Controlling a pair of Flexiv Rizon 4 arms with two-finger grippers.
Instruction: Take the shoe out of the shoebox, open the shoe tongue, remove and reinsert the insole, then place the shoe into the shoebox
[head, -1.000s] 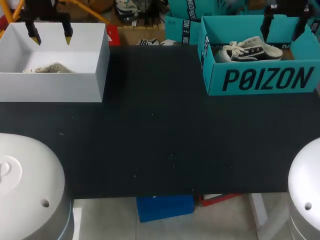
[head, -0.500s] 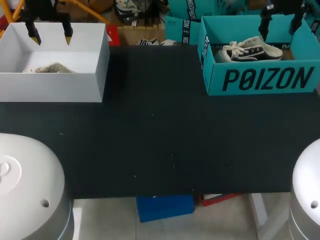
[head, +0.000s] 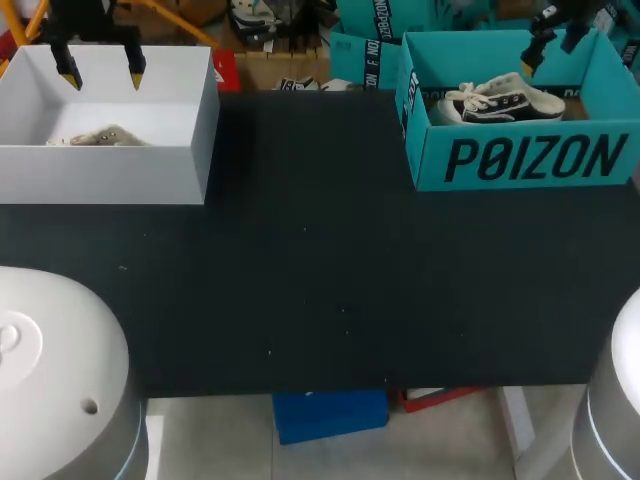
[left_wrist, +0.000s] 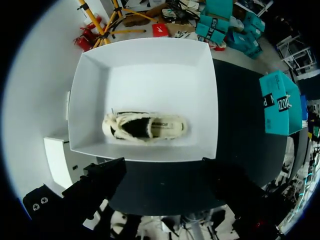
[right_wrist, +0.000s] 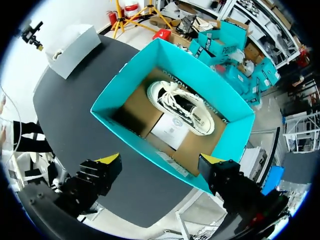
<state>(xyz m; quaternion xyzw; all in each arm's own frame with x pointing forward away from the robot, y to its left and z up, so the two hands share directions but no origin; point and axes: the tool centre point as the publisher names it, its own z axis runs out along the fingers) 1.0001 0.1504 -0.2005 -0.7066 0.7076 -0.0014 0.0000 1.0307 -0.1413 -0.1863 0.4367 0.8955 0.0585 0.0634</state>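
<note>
right hand (right_wrist: 160, 160) shifted; teal shoebox (head: 520, 160), white box (head: 110, 172), two shoes (head: 500, 100) (head: 100, 136).

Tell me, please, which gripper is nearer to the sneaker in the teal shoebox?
Right. The right gripper hangs above the teal shoebox holding the sneaker; the left gripper hangs over the white box across the table.

The left gripper (head: 102, 76) hangs at the far left, fingers pointing straight down and spread wide, yellow tips level with each other. The right gripper (head: 552, 52) hangs at the far right, likewise spread wide but rotated, one tip lower than its partner. Neither grips anything. Rounded white housings of the left arm (head: 50, 370) and right arm (head: 615, 400) fill the near corners.
</note>
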